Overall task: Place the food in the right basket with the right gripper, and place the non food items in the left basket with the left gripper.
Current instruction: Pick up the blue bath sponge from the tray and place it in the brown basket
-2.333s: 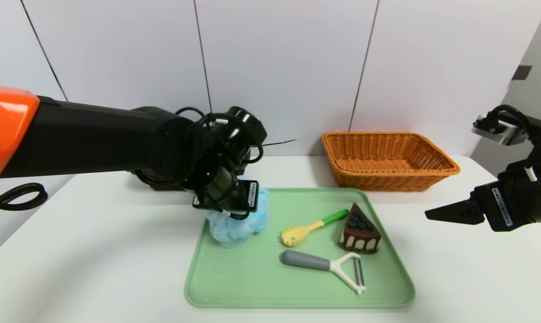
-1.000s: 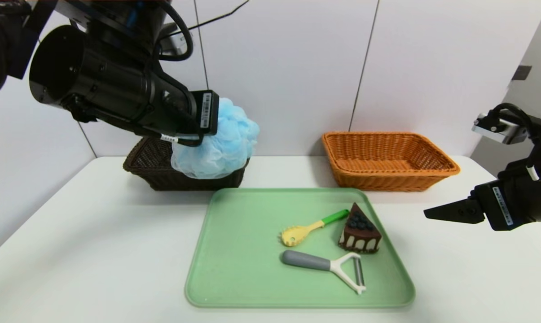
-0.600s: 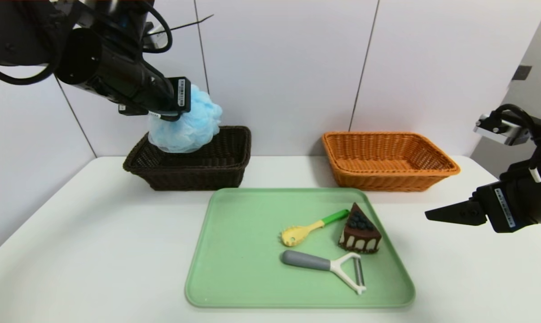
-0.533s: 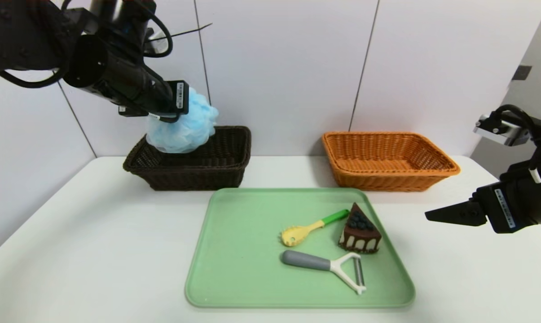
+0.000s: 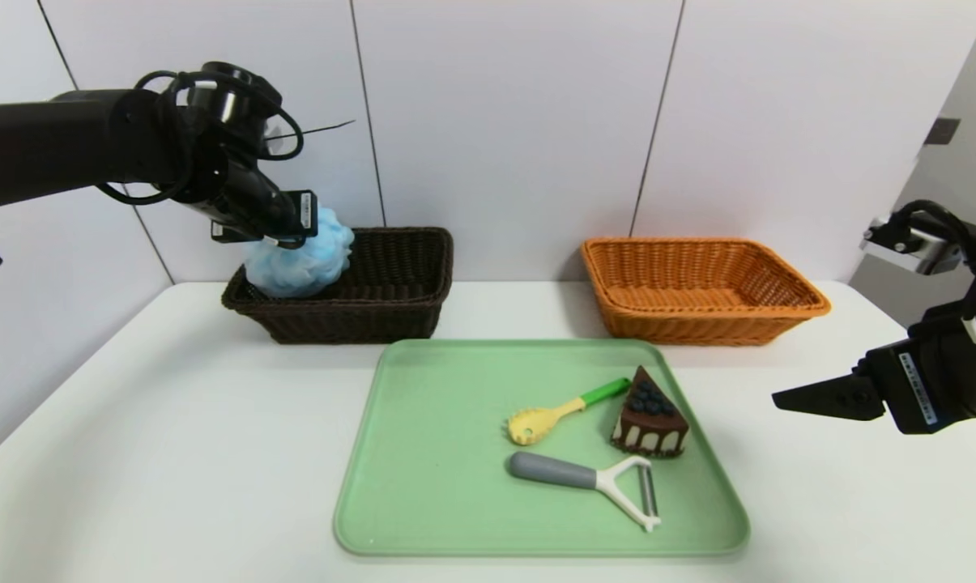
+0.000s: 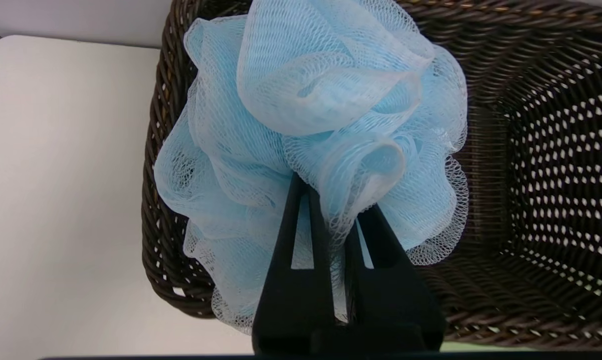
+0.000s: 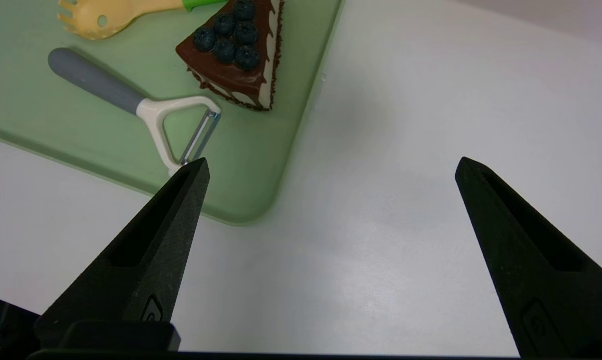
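With its pincer clamped on a fold of the blue mesh puff, the left gripper is above the green tray's far left corner and beyond it, at the left end of the dark basket. The puff (all ruffles, like a carnation) sits partly inside that basket, which stands behind the left part of the green tray. Behind the tray's right part stands the orange basket.

On the tray lie 3 things: the cake slice with blueberries on top, near the tray's right edge; the yellow pasta spoon, its green handle end just beside the cake; and the grey-handled peeler, nearer the tray's front edge. To the right of the tray, the right gripper hovers over the white table, its 2 fingers wide apart.
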Motion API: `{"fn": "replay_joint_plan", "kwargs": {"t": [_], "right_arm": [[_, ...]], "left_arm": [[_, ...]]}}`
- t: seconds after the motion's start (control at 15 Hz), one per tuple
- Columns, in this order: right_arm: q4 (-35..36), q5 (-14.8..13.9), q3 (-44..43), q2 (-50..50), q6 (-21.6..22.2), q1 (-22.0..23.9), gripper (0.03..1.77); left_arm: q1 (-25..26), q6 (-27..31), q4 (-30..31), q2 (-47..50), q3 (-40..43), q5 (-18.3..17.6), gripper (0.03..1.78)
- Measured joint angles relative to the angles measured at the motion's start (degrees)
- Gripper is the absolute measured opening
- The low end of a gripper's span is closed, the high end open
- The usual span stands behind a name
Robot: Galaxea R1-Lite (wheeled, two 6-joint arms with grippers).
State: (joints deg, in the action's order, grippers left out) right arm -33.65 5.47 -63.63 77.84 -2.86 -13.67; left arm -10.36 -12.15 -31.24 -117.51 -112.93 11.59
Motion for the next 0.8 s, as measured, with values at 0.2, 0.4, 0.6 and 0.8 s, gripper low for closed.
{"fn": "replay_joint_plan", "kwargs": {"t": [0.2, 0.4, 0.6, 0.8], "right_arm": [[0.00, 0.04, 0.10, -0.26, 0.00, -0.02, 1.70], [-0.06, 0.01, 0.22, -0.72, 0.28, -0.02, 1.70], [-0.06, 0.09, 0.22, -0.85, 1.44, -0.02, 1.70], [-0.06, 0.11, 0.24, -0.91, 1.49, -0.02, 1.70]], "left_arm": [[0.44, 0.20, 0.32, -1.10, -0.05, -0.02, 0.49], [0.56, 0.15, 0.63, -1.35, -0.10, -0.02, 0.87], [0.67, 0.12, 0.66, -1.10, -0.10, 0.00, 1.14], [0.66, 0.11, 0.38, 0.44, -0.10, -0.02, 1.33]]}}
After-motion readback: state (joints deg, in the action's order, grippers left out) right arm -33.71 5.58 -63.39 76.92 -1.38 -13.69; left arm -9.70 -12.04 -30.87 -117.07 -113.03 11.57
